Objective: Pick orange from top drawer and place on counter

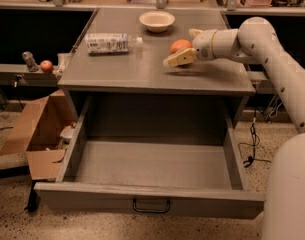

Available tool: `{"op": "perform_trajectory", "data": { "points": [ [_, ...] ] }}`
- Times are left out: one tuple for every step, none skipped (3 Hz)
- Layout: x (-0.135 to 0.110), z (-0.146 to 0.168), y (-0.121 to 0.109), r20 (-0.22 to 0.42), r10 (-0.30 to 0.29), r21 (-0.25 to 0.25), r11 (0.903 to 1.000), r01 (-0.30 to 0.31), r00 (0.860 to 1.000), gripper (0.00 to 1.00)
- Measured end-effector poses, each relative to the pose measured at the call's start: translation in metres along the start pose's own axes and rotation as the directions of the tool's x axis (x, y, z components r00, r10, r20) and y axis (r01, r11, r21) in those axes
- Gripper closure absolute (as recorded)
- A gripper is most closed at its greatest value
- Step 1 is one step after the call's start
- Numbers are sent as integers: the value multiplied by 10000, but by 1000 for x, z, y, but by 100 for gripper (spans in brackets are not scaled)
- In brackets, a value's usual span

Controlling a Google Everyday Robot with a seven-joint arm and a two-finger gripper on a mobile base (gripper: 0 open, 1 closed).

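The orange (pixel 179 45) sits between the fingers of my gripper (pixel 184 48), over the right part of the grey counter (pixel 127 69). The gripper is open around it, one cream finger (pixel 177 60) in front of the fruit and the other behind. A shadow lies on the counter just under the fruit. The top drawer (pixel 152 199) is pulled fully out below the counter, and its grey floor shows nothing inside. Its black wire handle (pixel 151 205) is on the front panel.
A white bowl (pixel 157 20) stands at the back of the counter and a plastic water bottle (pixel 109 43) lies at its left. A small red fruit (pixel 46 65) sits on the bench at the left. An open cardboard box (pixel 37 129) stands beside the drawer's left side.
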State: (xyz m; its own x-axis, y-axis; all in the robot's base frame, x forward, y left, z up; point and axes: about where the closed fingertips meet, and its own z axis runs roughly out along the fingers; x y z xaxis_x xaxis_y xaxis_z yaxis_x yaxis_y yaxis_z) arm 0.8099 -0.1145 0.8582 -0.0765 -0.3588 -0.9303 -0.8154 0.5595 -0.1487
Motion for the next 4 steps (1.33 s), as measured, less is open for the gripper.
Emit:
{"op": "perform_trajectory", "data": {
  "points": [
    [-33,-26,4,938,-121,-196,9997,140,9955,0],
    [-73,-62,6,2133,-489,-120,9985,526,9758,0],
    [-105,-90,9,3192,-789,-76,9963,858,9444,0],
    [-105,-90,9,3192,-789,-76,9963,858,9444,0]
  ]
}}
